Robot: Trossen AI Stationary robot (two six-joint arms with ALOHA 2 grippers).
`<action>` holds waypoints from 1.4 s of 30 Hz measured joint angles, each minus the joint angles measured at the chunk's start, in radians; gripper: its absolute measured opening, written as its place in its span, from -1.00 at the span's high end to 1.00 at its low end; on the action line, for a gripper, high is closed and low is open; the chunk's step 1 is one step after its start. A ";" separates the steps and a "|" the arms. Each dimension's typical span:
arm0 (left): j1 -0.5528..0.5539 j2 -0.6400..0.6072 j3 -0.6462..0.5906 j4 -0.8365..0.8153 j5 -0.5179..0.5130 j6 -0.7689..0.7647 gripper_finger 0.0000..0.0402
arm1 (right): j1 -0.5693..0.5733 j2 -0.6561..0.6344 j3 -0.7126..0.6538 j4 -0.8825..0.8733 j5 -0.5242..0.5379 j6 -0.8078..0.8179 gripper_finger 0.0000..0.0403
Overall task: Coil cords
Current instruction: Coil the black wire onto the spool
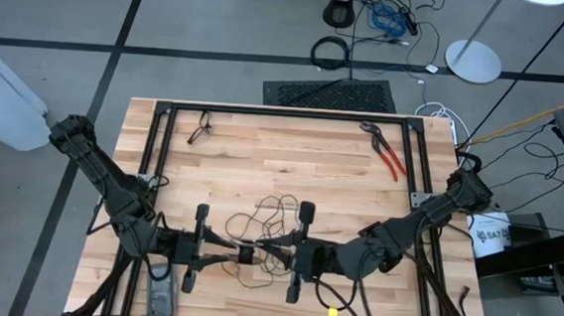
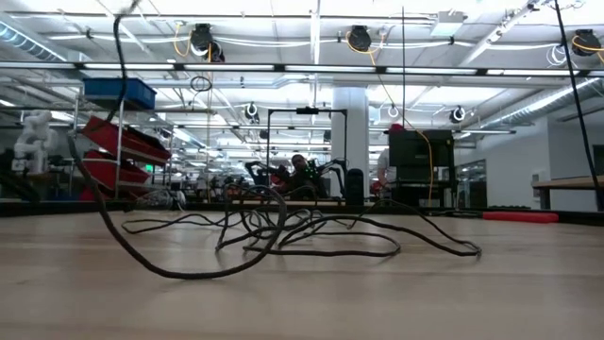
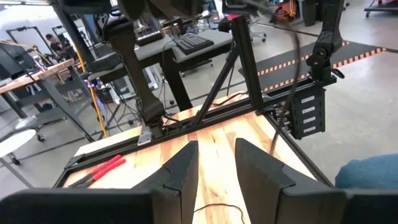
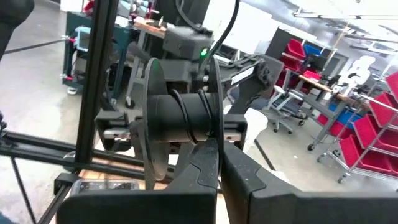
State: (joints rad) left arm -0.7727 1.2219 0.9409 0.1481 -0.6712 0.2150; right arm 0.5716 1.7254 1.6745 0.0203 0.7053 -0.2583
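Note:
The thin black cord (image 1: 270, 217) lies mostly in loose tangled loops on the wooden table's middle, also seen in the low view (image 2: 283, 236). One strand (image 2: 94, 179) rises off the table and out of that view's top. Near the table's near edge my two grippers face each other tip to tip. My left gripper (image 1: 238, 256) stands open (image 3: 216, 144) with only table showing between its fingers. My right gripper (image 1: 263, 252) is shut (image 4: 217, 152), a little higher, pointing level at the left arm. My right gripper is shut on a small black spool of cord, fingers level and pointing toward the table's left. Its own fingers hide the place of contact, so the part cannot be told. A strand (image 3: 298, 46) hangs slack below it, and the rest of the cord lies on the table.
Red-handled pliers (image 1: 387, 150) lie at the far right. A small dark object (image 1: 199, 127) sits at the far left, and a black frame (image 1: 285, 111) runs around the table. A grey device (image 1: 160, 294) and a small yellow piece (image 1: 331, 311) lie at the near edge.

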 joint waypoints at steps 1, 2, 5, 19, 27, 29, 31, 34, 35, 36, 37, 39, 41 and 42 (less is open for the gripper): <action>0.000 0.000 0.000 -0.001 0.000 0.000 0.45 | 0.001 -0.003 0.000 0.000 0.003 -0.001 1.00; 0.000 0.000 0.000 0.000 0.000 0.000 0.45 | 0.007 -0.006 0.000 -0.001 0.004 -0.008 1.00; 0.000 0.000 0.000 0.000 0.000 -0.001 0.45 | 0.018 -0.009 0.000 -0.003 0.004 -0.017 1.00; 0.000 0.077 0.000 0.055 0.111 -0.052 0.44 | 0.026 -0.012 0.000 -0.014 0.112 -0.076 1.00; 0.022 0.113 0.000 0.079 0.115 -0.046 0.44 | 0.026 -0.012 0.000 -0.019 0.112 -0.076 1.00; 0.030 0.119 0.000 0.078 0.114 -0.047 0.44 | 0.026 -0.012 0.000 -0.020 0.113 -0.078 1.00; 0.036 0.123 0.000 0.077 0.114 -0.050 0.44 | 0.026 -0.012 0.000 -0.023 0.113 -0.083 1.00; 0.041 0.123 0.000 0.068 0.112 -0.051 0.44 | 0.026 -0.012 0.000 -0.023 0.113 -0.086 1.00; 0.041 0.123 0.000 0.068 0.107 -0.051 0.44 | 0.026 -0.012 0.000 -0.023 0.113 -0.086 1.00; 0.041 0.123 0.000 0.068 0.104 -0.051 0.44 | 0.026 -0.012 0.000 -0.023 0.113 -0.086 1.00; 0.041 0.123 0.000 0.068 0.102 -0.051 0.44 | 0.026 -0.012 0.000 -0.024 0.113 -0.086 1.00; 0.040 0.123 0.000 0.067 0.102 -0.051 0.44 | 0.026 -0.012 0.000 -0.024 0.113 -0.086 1.00; 0.037 0.123 0.000 0.067 0.102 -0.052 0.44 | 0.026 -0.012 0.000 -0.024 0.115 -0.086 1.00; 0.033 0.123 0.000 0.067 0.102 -0.052 0.44 | 0.026 -0.012 0.000 -0.024 0.120 -0.087 1.00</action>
State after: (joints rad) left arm -0.7402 1.3453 0.9405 0.2153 -0.5688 0.1627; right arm 0.5976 1.7138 1.6748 -0.0036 0.8256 -0.3456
